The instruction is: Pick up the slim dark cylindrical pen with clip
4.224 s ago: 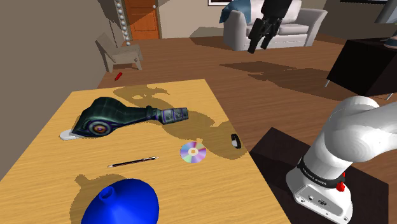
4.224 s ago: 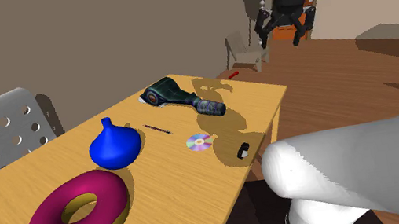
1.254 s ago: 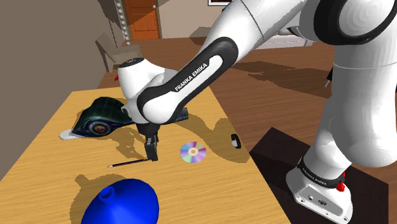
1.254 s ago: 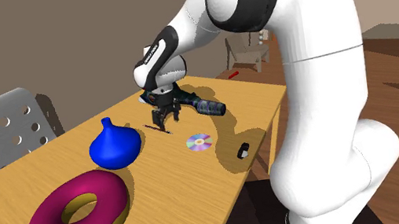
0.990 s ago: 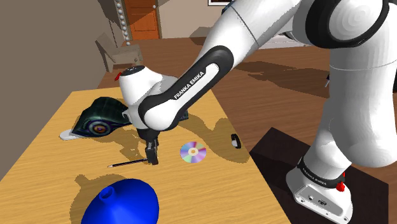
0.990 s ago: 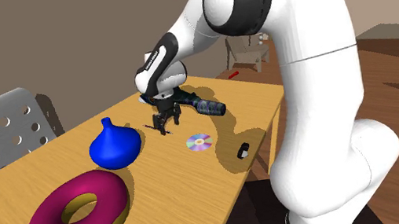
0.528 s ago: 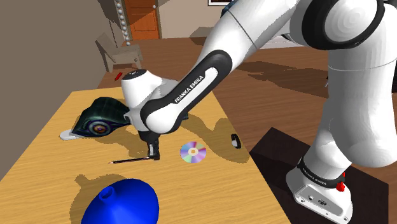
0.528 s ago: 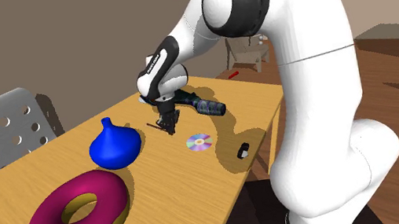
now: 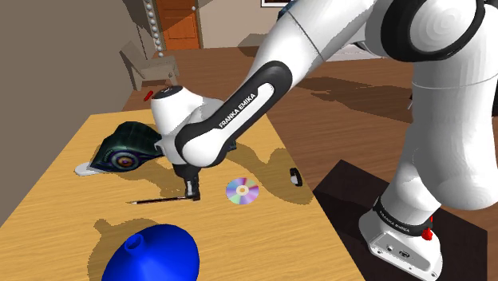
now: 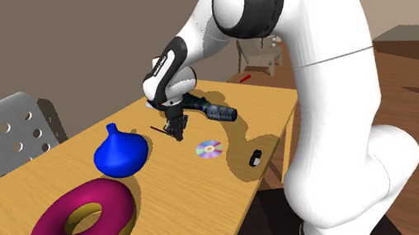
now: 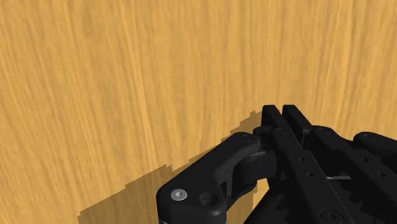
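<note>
Shoulder view: gripper [image 9: 190,194] down at tabletop [image 9: 271,231]; jaws drawn narrow, seemingly clasping one end of pen [image 9: 156,199]; pen low at the wood, between blue vase [image 9: 156,254] and hair dryer [image 9: 128,148]; grasp apparently made; lift outstanding.

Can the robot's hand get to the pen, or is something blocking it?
Looks like yes. The gripper is down at one end of the pen, jaws closed on it. The vase and disc sit off to the sides, not in the way.
</note>
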You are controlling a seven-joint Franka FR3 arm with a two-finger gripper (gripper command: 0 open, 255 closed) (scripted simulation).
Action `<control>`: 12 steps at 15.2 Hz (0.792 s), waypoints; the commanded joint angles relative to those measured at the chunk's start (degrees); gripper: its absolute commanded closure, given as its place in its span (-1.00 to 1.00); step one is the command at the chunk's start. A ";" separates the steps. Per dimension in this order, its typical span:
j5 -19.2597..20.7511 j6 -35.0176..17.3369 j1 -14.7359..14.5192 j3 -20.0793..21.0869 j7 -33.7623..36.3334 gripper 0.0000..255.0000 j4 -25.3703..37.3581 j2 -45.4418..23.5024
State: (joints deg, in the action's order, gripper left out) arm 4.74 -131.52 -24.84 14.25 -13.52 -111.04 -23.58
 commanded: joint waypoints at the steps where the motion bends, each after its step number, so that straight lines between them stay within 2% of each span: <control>1: -0.29 1.08 0.16 0.14 -0.21 1.00 0.17 0.87; 12: -1.80 8.08 0.70 0.83 -1.00 1.00 2.49 5.68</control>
State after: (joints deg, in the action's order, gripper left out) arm 3.11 -124.14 -24.22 15.02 -14.40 -108.67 -18.45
